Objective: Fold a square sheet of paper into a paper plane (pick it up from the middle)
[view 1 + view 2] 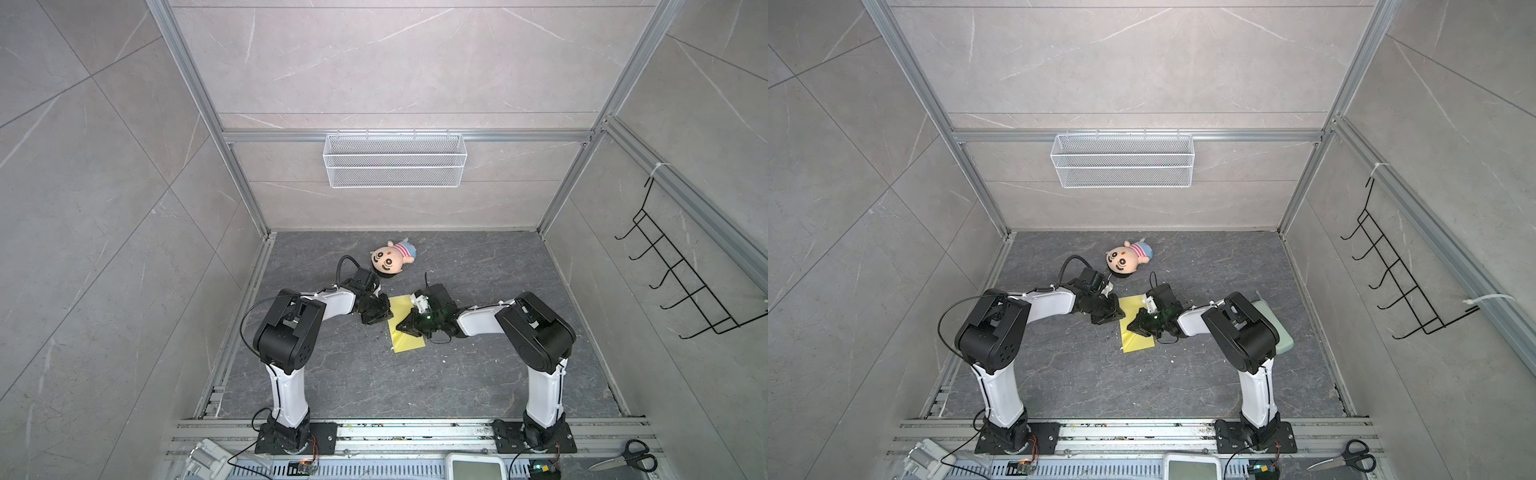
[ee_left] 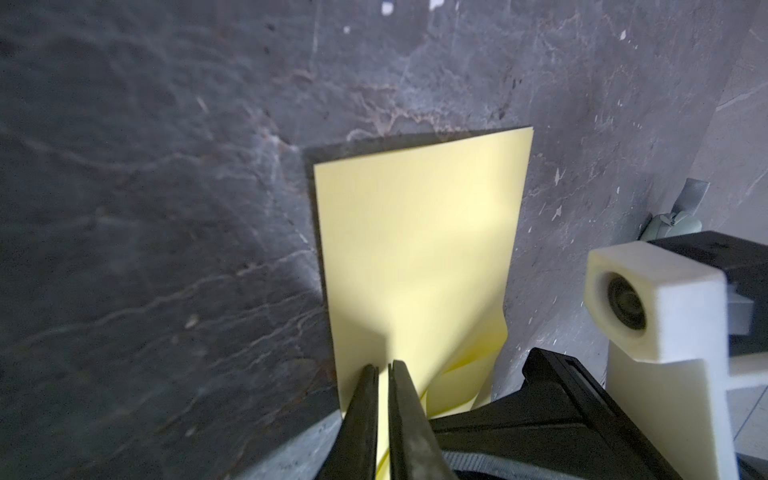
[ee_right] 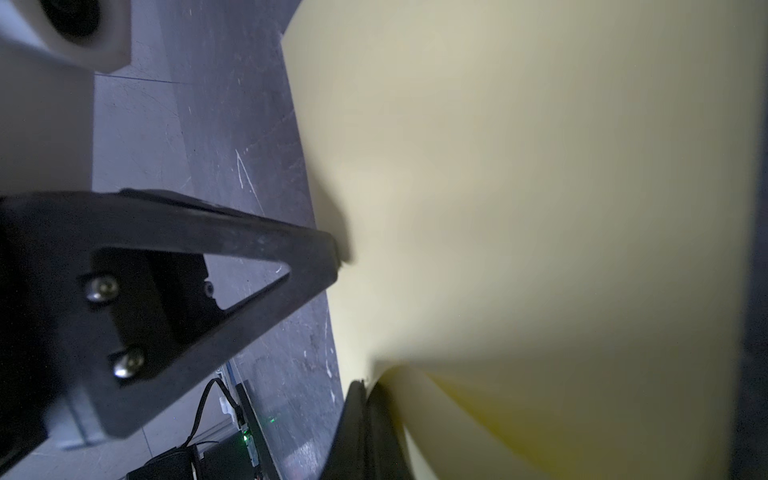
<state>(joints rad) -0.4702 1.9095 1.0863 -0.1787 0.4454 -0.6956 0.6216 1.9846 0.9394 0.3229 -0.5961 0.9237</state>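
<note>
Left wrist view: the square sheet of paper was plain pale yellow, unmarked, and showed as a rectangle longer than it was wide, apparently doubled over. Most of it lay flat on the dark stone table, stretching away beyond the fingertips of the left gripper. That gripper's two black fingers stood almost together, with the paper's near edge pinched in the thin gap between them. Just beside those fingers the sheet rose off the table and buckled into a loose curl that ran toward the right gripper, whose fingertips were cut off from sight here.

In the right wrist view the paper filled most of the picture, soft and out of focus. It curled up from beside one dark finger; the other finger showed close against it. The right gripper was fully closed, and the curled edge appeared nipped between its fingers.

In both top views the sheet lay between the two grippers, which covered parts of its sides, so the contact points were hard to make out.
</note>
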